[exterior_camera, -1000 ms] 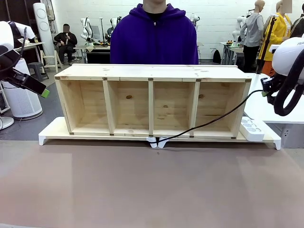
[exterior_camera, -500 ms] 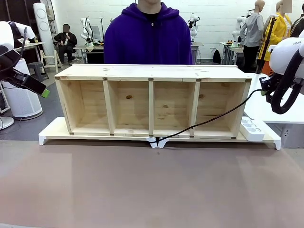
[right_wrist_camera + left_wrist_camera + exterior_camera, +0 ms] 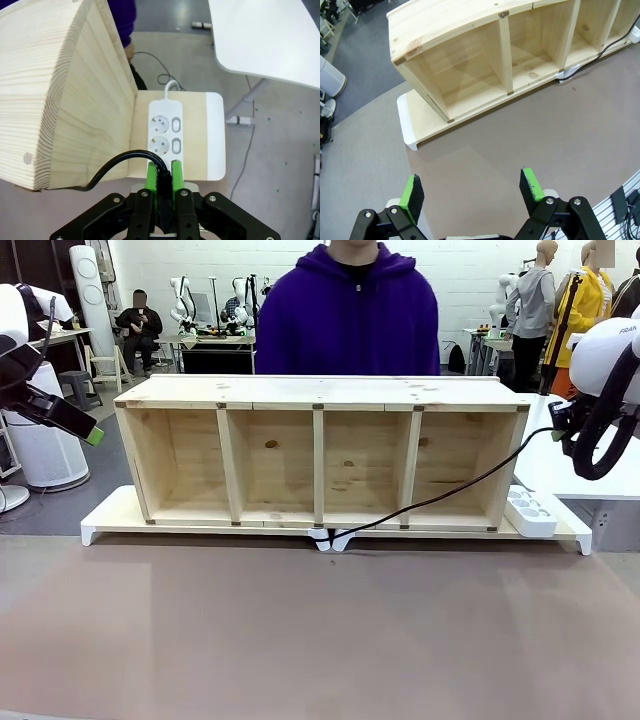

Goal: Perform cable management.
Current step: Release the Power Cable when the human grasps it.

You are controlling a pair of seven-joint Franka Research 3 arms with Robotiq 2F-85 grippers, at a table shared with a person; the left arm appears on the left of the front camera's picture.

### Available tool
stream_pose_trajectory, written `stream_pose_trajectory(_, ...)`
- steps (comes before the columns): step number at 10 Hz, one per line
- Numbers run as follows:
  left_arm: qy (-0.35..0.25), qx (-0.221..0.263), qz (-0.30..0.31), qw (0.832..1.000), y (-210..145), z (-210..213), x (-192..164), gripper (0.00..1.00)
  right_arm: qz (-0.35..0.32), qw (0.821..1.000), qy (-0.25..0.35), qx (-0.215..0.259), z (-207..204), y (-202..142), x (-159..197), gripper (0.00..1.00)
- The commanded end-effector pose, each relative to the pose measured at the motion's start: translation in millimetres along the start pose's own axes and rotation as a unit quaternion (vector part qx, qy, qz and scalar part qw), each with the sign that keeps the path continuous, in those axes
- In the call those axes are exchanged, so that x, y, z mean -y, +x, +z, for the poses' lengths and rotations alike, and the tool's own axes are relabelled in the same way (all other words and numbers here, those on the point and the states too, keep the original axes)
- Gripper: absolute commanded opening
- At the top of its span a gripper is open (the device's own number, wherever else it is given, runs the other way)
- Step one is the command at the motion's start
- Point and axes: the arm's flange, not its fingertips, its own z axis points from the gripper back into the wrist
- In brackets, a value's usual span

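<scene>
The thin black cable (image 3: 440, 495) slopes from my right gripper (image 3: 555, 426), held up at the wooden shelf's (image 3: 320, 392) right end, down across the rightmost compartments to the pale wooden base's front edge at the middle. In the right wrist view that gripper (image 3: 162, 181) is shut on the cable's black plug (image 3: 162, 186), hovering above the white power strip (image 3: 165, 135), and the cord (image 3: 117, 164) loops off leftward. My left gripper (image 3: 93, 437) hangs off the shelf's left end. In the left wrist view it (image 3: 471, 189) is open and holds nothing.
The shelf stands on a long pale wooden base (image 3: 105, 515) at the far side of the brown table (image 3: 320, 640). A person in a purple hoodie (image 3: 350, 315) stands behind the shelf. The power strip (image 3: 530, 512) lies on the base's right end.
The person behind the shelf has stepped to the picture's right. My right arm shifted slightly with the cable; the left arm has stayed still.
</scene>
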Motion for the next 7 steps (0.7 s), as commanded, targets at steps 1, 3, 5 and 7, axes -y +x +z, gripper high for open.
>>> stream_pose_trajectory(1, 0.002, 0.004, 0.001, 1.0, 1.7, -1.7, 0.1, 1.0, 0.001, 1.0, 0.0, 0.002, 0.0, 1.1, 0.3, 0.15)
stream_pose_trajectory(3, 0.002, 0.004, 0.001, 1.0, 1.7, -1.7, 0.1, 1.0, 0.001, 1.0, 0.0, 0.002, 0.0, 1.1, 0.3, 0.15)
stream_pose_trajectory(5, 0.002, 0.004, 0.001, 1.0, 1.7, -1.7, 0.1, 1.0, 0.001, 1.0, 0.0, 0.002, 0.0, 1.1, 0.3, 0.15)
stream_pose_trajectory(7, 0.002, 0.004, 0.001, 1.0, 1.7, -1.7, 0.1, 1.0, 0.001, 1.0, 0.0, 0.002, 0.0, 1.1, 0.3, 0.15)
